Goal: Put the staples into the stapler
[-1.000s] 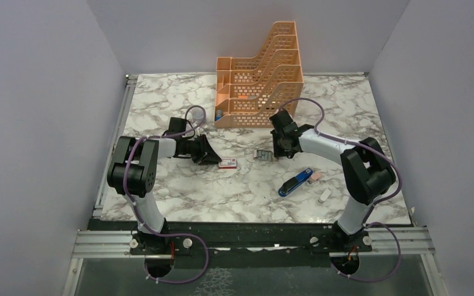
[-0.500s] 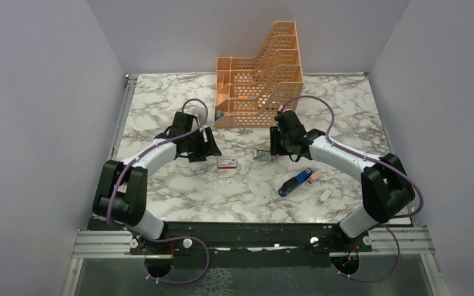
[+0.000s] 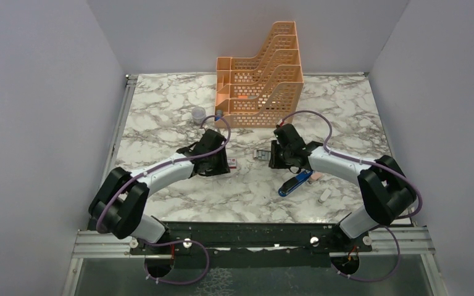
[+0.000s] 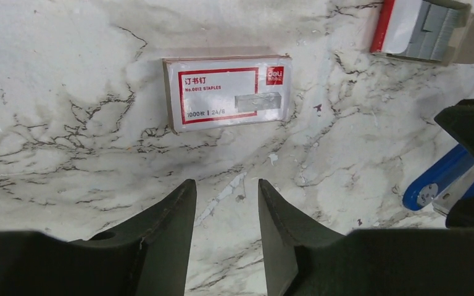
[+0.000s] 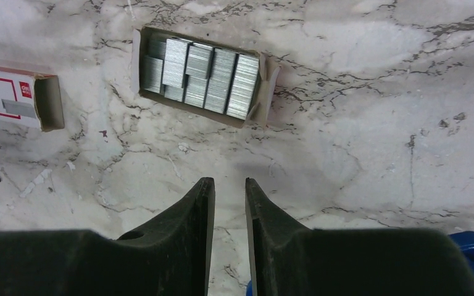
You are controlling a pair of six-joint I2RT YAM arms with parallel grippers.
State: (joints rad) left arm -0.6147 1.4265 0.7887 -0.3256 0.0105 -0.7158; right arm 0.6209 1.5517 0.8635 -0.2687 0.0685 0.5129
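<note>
The staples lie in an open brown tray (image 5: 200, 77) at mid-table, also in the top view (image 3: 262, 154) and the left wrist view (image 4: 426, 31). Their red-and-white box (image 4: 228, 92) lies left of it (image 5: 15, 95), partly under my left wrist in the top view (image 3: 231, 163). The blue stapler (image 3: 296, 182) lies closed, right and nearer, with its end in the left wrist view (image 4: 444, 182). My left gripper (image 4: 227, 185) is open and empty, just short of the box. My right gripper (image 5: 229, 182) is narrowly open and empty, just short of the tray.
An orange tiered file rack (image 3: 262, 80) stands at the back. A small clear cup (image 3: 198, 115) stands left of it. A pink block (image 3: 315, 177) touches the stapler's right side; a white oblong piece (image 3: 324, 195) lies nearer the front right.
My left arm has turned its gripper and moved it slightly nearer, still close to the box. My right gripper has turned and shifted slightly nearer, beside the tray. No object has moved.
</note>
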